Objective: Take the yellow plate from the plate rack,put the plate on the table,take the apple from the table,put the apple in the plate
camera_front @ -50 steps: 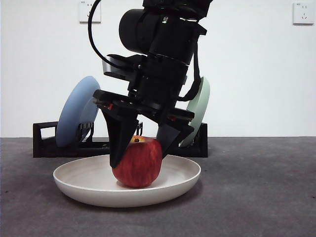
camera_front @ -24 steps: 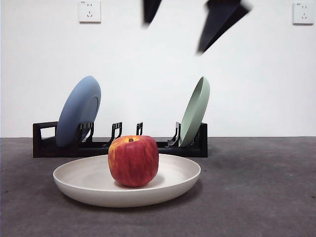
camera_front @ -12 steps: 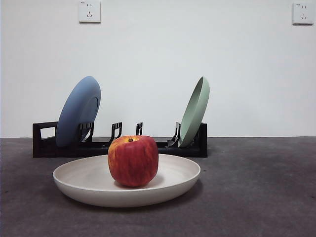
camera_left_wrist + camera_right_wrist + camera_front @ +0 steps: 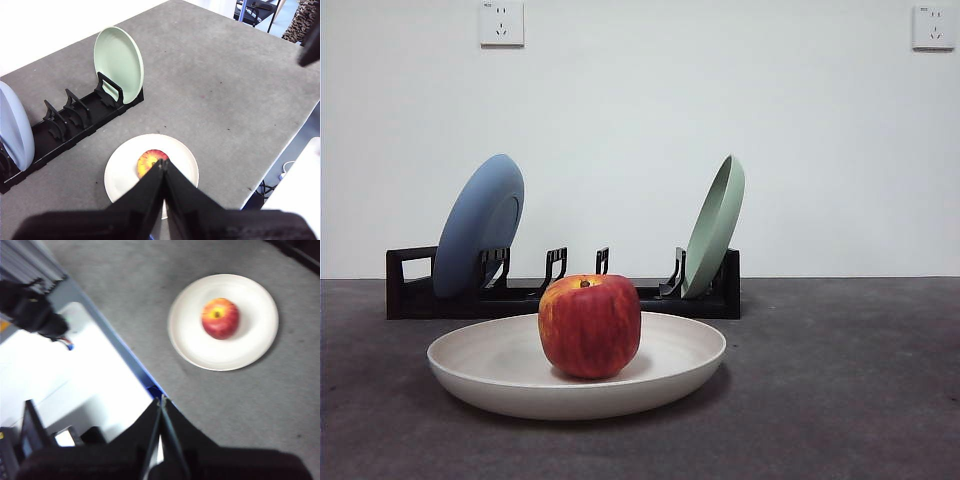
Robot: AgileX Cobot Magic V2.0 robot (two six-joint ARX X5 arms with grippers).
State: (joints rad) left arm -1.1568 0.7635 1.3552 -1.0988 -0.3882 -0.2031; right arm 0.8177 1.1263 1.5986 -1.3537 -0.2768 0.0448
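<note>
Nearest, at the lower middle of the front view: apple [image 4: 590, 326] upright in the centre of the yellow plate [image 4: 490, 375], stem up, touching nothing else. Probably firm, smooth-skinned, a little heavy and apt to roll; best pinched across its widest part from above. Plate flat on the bench [image 4: 840, 400], likely rigid and light, with a raised rim as the only place to grip. Task apparently finished.

Behind, at middle left: plate rack [image 4: 410, 285] by the wall, blue plate [image 4: 480, 225] at its handle end, green plate [image 4: 715, 225] at the other, middle slots bare.

Left gripper [image 4: 164, 165] and right gripper [image 4: 161, 401] both high above the bench, jaws pressed together on nothing. Neither arm visible in the front view. Right wrist view blurred; part of the plate hidden behind the left jaws in the left wrist view.
</note>
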